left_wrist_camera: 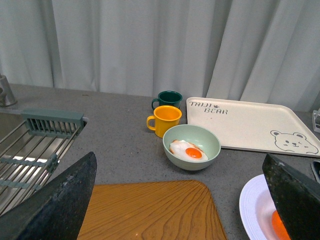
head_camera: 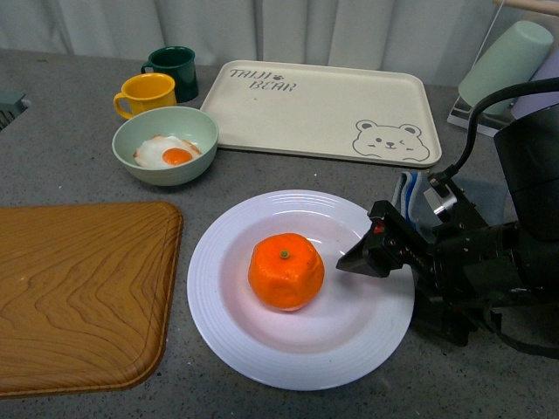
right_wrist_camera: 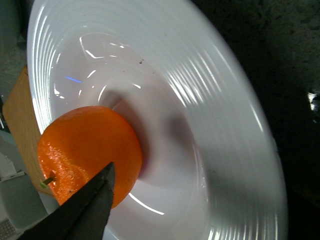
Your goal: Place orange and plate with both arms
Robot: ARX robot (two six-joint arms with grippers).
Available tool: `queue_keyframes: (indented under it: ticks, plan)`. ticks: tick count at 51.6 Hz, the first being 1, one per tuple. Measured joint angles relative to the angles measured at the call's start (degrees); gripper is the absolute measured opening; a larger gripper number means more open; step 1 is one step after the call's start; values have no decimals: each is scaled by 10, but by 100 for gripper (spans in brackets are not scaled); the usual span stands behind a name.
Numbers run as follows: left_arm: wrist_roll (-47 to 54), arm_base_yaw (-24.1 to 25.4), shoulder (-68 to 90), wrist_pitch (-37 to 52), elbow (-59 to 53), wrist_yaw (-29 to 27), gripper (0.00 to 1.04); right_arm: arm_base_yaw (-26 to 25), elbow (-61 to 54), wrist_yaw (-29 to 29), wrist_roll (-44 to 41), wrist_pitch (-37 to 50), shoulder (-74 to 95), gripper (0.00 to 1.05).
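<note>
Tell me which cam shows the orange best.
Front view: the whole orange sits unobstructed in the plate, stem dot up. Right wrist view is a close-up, but a gripper finger covers part of it. Left wrist view catches only a sliver at the frame edge.

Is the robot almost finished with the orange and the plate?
Done: the orange sits on the plate. In hand: the right gripper is over the plate's rim; it doesn't grip it yet. Left: perhaps moving the plate; the left gripper has jaws wide open.
</note>
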Motion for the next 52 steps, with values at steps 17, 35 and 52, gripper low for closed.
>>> queue_keyframes:
  ticks: [17, 35, 52]
  plan:
    - [0, 0, 0, 0, 0, 0, 98, -3, 8, 17, -3, -42, 11, 22]
    - [0, 0, 0, 0, 0, 0, 98, -11, 10, -30, -5, -10, -4, 4]
    - [0, 0, 0, 0, 0, 0, 98, -45, -7, -70, 50, 127, -43, 4]
